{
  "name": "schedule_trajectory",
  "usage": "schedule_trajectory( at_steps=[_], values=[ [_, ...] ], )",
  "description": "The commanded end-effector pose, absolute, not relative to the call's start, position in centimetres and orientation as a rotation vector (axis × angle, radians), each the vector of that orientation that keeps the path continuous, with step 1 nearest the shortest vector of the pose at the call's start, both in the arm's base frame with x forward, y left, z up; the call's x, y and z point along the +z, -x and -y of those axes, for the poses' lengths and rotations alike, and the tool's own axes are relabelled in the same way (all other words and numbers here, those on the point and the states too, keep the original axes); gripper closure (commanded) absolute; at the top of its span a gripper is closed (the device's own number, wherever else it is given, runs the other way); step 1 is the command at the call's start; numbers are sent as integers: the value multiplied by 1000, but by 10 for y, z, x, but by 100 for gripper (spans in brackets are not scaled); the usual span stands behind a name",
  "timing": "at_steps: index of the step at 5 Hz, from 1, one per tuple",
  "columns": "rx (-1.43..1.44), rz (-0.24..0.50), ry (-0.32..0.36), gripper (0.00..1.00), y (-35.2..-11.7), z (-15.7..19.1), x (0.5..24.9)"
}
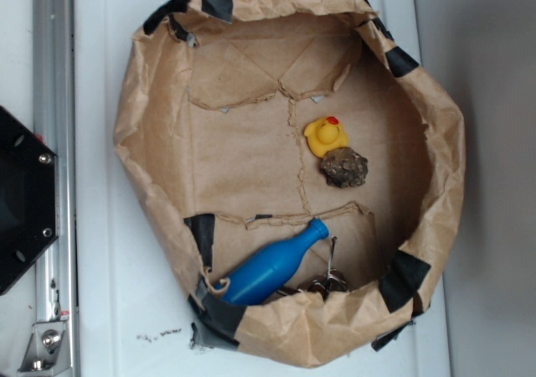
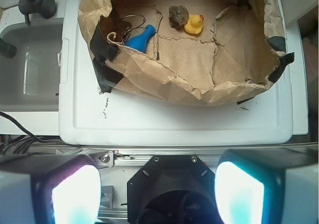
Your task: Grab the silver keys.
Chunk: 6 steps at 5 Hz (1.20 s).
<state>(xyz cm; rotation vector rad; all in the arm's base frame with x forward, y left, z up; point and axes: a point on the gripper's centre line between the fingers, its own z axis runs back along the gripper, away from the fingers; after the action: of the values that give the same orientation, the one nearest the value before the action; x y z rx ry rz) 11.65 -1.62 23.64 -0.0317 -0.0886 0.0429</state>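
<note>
Gripper: fingers spread wide apart, holding nothing, outside the bin.
Silver keys: small shiny metal bunch against the crumpled brown paper bin's wall, beside the blue plastic bottle.

no readable text, label, brand, number or sign in either view, small dark scuffs on the white worktop beside the paper bin form no letters, blue bottle bare of any label

Paper bin holds a blue bottle, yellow duck touching a rock.
</note>
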Motion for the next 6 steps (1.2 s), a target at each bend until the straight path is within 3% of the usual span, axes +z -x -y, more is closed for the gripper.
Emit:
schedule_trajectory(
  at_steps=[1,2,3,4,5,6],
  values=[
    [43,89,32,0,-116,16,236],
    [-3,144,-17,0,-166,31,223],
    [-30,232,26,0,-212,30,220],
    [-131,295,106,0,-237,20,216],
    [-214,314,139,0,-244,6,207],
    [-266,377,119,0,-256,-16,194]
  ],
)
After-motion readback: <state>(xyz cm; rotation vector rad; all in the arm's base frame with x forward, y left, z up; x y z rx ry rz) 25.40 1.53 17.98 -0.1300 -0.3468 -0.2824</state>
